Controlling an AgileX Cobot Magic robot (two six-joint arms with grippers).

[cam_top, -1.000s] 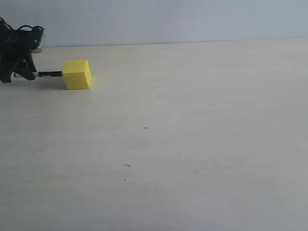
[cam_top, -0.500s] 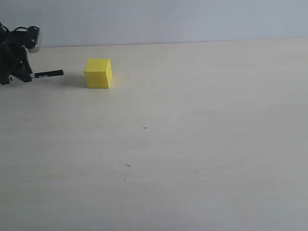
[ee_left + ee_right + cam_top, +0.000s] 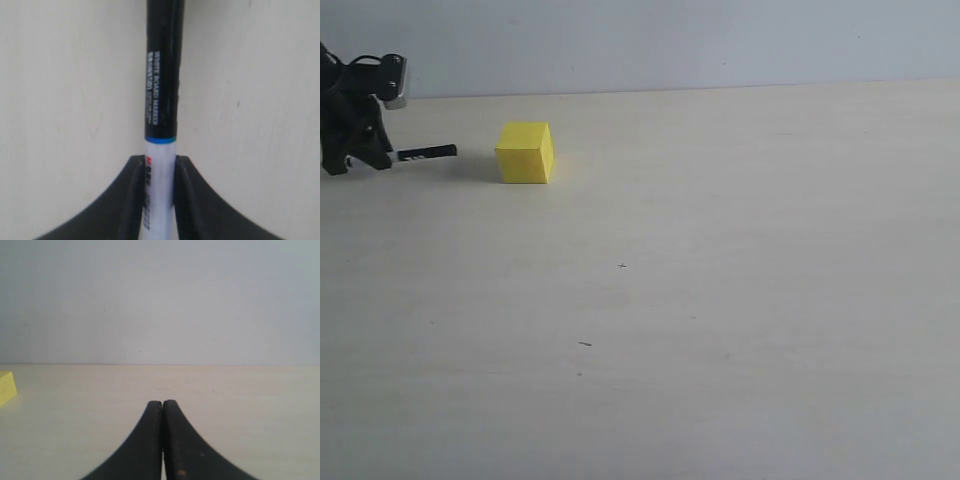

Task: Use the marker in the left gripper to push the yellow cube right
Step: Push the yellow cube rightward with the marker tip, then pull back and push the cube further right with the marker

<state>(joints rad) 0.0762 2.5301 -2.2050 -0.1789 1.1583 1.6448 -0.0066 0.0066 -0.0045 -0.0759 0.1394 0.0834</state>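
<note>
The yellow cube rests on the pale table at the far left, and a corner of it shows in the right wrist view. My left gripper is at the left edge, shut on the marker, which points level toward the cube. A short gap separates the marker's black tip from the cube's left face. In the left wrist view both black fingers of the left gripper clamp the white barrel, with the marker's black cap sticking out ahead. My right gripper hangs shut and empty over the table.
The table top is light wood with a few small dark specks. A grey-white wall runs behind its far edge. The right arm does not appear in the exterior view.
The cube has slid to the right and now sits still. The marker tip, which touched its left face a second ago, now stands apart from it.
</note>
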